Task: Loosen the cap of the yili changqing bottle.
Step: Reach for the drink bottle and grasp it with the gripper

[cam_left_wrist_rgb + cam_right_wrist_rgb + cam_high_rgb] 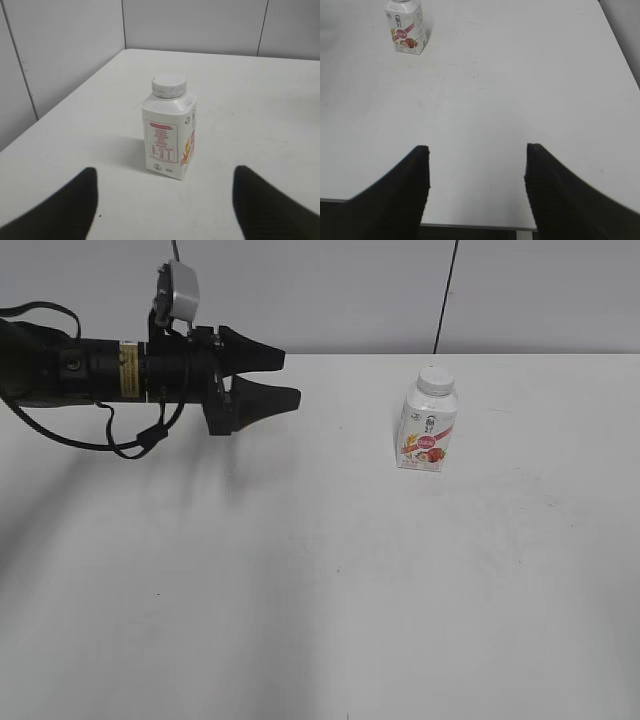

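Observation:
The yili changqing bottle [427, 432] stands upright on the white table, right of centre, with its white cap [437, 380] on the neck. My left gripper [291, 377] hovers above the table well to the bottle's left, pointing at it, fingers apart and empty. In the left wrist view the bottle [170, 132] and cap [169, 85] sit straight ahead, beyond the open left gripper [164, 186]. The right wrist view shows the bottle [406, 27] far off at top left, cap cut by the frame edge. My right gripper [477, 147] is open and empty over the table's near edge.
The white table [320, 590] spreads bare around the bottle. A grey panelled wall [350, 290] closes the back, with dark seams [445, 295] running down it. The table's near edge [470, 226] lies under the right gripper.

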`<state>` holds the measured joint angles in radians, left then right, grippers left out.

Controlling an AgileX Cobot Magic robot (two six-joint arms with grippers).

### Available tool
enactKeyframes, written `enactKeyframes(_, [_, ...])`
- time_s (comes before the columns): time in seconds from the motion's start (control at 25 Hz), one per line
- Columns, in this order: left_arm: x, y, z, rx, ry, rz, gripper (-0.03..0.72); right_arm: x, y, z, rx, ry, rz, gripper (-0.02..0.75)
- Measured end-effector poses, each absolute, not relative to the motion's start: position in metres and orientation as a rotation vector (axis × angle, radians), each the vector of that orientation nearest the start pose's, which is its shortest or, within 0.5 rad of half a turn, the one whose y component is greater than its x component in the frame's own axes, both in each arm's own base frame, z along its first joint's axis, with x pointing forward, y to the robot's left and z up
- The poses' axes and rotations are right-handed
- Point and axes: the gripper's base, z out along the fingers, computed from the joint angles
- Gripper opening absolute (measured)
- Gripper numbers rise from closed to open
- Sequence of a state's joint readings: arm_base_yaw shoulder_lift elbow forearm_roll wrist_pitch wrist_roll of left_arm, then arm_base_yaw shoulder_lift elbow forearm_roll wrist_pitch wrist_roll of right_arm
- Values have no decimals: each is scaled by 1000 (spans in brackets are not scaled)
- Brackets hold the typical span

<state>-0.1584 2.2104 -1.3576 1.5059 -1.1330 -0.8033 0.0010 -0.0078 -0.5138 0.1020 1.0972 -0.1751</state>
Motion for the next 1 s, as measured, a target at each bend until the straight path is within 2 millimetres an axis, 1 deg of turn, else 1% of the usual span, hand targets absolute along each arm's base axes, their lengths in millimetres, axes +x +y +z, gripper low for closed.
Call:
enactKeyframes(0.08, [412, -157, 139, 1252, 1471, -934, 612, -10, 8, 278, -189, 2046, 14, 482])
enactKeyframes(0.12, [413, -161, 135, 1256, 1470, -944, 633, -10, 8, 278, -189, 2046, 14, 482])
enactKeyframes(0.2, [416, -170, 128, 1260, 1463, -964, 649, -10, 8, 278, -189, 2046, 14, 482])
enactKeyframes(0.4, [429, -190, 112, 1234, 1481, -1065, 648, -10, 8, 278, -189, 2046, 14, 482])
enactKeyframes(0.56, [436, -207, 101, 1291, 1496, -1144, 636, -10, 8, 278, -189, 2046, 14, 482])
enactKeyframes(0.76, [440, -230, 99, 1364, 1483, -1183, 624, -10, 8, 278, -189, 2046, 14, 482])
enactKeyframes(1.0, [449, -245, 92, 1385, 1486, -1201, 614, -10, 8, 278, -189, 2046, 14, 482])
